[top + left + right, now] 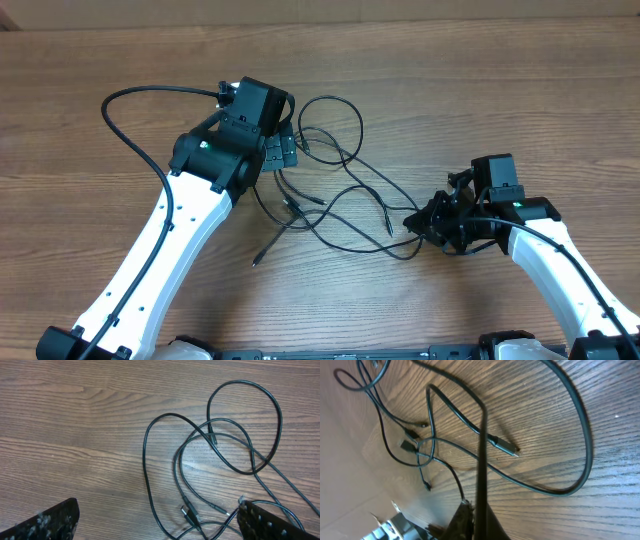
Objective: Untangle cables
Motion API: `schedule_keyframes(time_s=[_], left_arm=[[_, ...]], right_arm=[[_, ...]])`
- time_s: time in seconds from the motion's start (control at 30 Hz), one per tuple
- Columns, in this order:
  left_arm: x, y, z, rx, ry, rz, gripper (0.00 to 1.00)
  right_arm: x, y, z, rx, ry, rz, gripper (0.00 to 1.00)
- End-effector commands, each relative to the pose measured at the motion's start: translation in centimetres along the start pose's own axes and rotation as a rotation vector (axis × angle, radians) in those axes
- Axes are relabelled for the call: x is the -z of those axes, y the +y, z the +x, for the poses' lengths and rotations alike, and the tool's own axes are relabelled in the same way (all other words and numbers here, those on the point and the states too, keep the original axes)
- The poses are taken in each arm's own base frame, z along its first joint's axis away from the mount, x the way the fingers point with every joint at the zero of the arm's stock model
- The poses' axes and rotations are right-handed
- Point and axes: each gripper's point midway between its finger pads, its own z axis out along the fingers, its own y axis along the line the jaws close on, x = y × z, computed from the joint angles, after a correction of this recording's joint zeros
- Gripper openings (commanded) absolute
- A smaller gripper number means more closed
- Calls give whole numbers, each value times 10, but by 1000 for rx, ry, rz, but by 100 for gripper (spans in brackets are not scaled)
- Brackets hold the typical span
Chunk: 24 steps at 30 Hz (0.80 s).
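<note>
- Right claw (470,510) is pinched shut on one thin cord of the cables (145,460).
- Left claw (157,505) is wide open, holding nothing, above the tangle.
- That tangle sits mid table (450,60), with open wood out to the far edge.

Brown wood-grain tabletop (420,60), grain running 9 o'clock to 3 o'clock in the overhead view, paler toward 6 o'clock.

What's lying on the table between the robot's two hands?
Just tangled thin black cables, between left hand and right hand; the overhead view shows it.
</note>
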Motion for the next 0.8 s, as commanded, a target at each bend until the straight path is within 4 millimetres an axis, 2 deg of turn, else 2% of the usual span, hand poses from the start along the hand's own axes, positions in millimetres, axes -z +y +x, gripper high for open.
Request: schedule_keyframes(time_s=[0.0, 0.07, 0.17, 0.23, 0.3, 0.37, 0.47, 0.53, 0.6, 0.7, 0.77], left_arm=[[6, 0, -4, 16, -18, 7, 100], [6, 0, -4, 16, -18, 7, 100], [6, 0, -4, 16, -18, 7, 100], [6, 0, -4, 16, -18, 7, 100], [6, 0, -4, 16, -18, 7, 100], [6, 0, -4, 16, -18, 7, 100], [6, 0, -4, 16, -18, 7, 100], [6, 0, -4, 16, -18, 7, 100], [6, 0, -4, 16, -18, 7, 100], [6, 0, -4, 16, -18, 7, 100], [6, 0, -4, 16, -18, 7, 100]], right_arm=[[2, -1, -6, -11, -39, 25, 4], [9, 4, -14, 18, -73, 41, 4], [47, 40, -37, 134, -180, 72, 4], [89, 73, -52, 210, -282, 98, 4], [145, 115, -62, 274, -420, 100, 4], [206, 166, -60, 361, -559, 28, 4], [266, 213, -47, 445, -696, -81, 4], [285, 225, -40, 480, -737, -108, 4], [292, 228, -39, 494, -763, -106, 4], [320, 227, -53, 467, -913, -50, 4], [346, 242, -54, 476, -1016, -87, 4]])
